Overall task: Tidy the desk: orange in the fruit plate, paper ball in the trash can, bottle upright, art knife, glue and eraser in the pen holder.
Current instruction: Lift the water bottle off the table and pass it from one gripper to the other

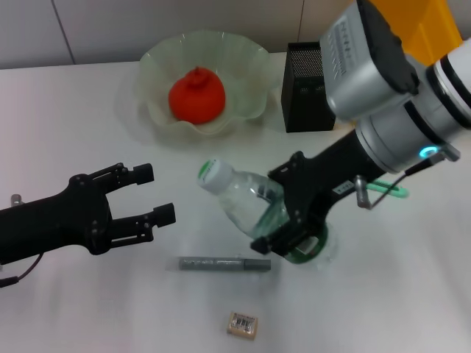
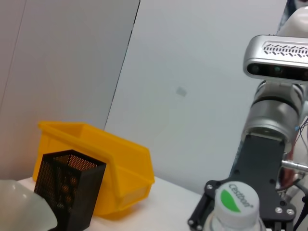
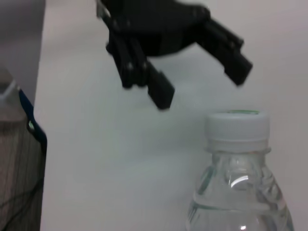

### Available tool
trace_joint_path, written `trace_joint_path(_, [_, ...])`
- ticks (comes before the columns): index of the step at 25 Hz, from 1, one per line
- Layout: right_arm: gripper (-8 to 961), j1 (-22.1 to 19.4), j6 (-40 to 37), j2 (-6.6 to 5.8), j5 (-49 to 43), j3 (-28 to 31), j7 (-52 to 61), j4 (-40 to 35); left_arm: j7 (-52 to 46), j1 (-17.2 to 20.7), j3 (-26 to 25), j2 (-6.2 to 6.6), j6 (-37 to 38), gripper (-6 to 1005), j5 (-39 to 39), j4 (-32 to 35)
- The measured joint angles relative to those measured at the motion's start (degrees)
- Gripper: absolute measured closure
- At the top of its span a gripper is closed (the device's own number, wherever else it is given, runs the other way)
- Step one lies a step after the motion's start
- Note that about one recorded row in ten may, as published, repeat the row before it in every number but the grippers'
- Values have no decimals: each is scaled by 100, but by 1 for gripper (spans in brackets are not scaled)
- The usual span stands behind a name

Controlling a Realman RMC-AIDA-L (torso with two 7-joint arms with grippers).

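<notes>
Gripping the bottle (image 1: 243, 198) around its lower body, the right gripper (image 1: 283, 220) holds it tilted, cap pointing toward the robot's left and slightly up, base down near the table (image 1: 73, 110). We judge its fingers closed on the bottle's labelled section; one finger crosses the clear wall in the head view. The left gripper (image 1: 143, 195) hovers just beside the cap with its fingers spread and nothing between them.

We assess the bottle as light, thin-walled and smooth: it will likely flex under a hard squeeze and could slip or pivot in the grasp while tilted. The label band, where the right gripper sits, looks like the firmest and least slippery place to hold; the cap and neck offer a stiff second point if the left gripper is to steady it.

Remaining items, as observed:
- The orange (image 1: 196, 95) rests in the fruit plate (image 1: 250, 73).
- A grey pen-shaped tool (image 1: 223, 263) lies flat on the table just in front of the bottle.
- The eraser (image 1: 242, 325) lies nearer the robot, apart from the tool.
- The pen holder (image 1: 305, 88) stands beside the plate, with the trash can (image 2: 115, 159) behind it.
- We cannot locate the glue or a paper ball.
</notes>
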Motion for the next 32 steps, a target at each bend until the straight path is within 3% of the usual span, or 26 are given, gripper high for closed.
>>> trace_joint_path(11, [181,609,467,-3,580,416,-1373,1580,18,-121,-154,-136,-16,203,0,-91])
trace_joint_path(18, [182,710,716,9,682,423,-1719,1971,20,-274,-495,-160,-95,204,3,-403])
trace_joint_path(32, [183,763,1266,18,1397,374,-2746,2706,28,-304,-512,-178,-19,207,-156,-560])
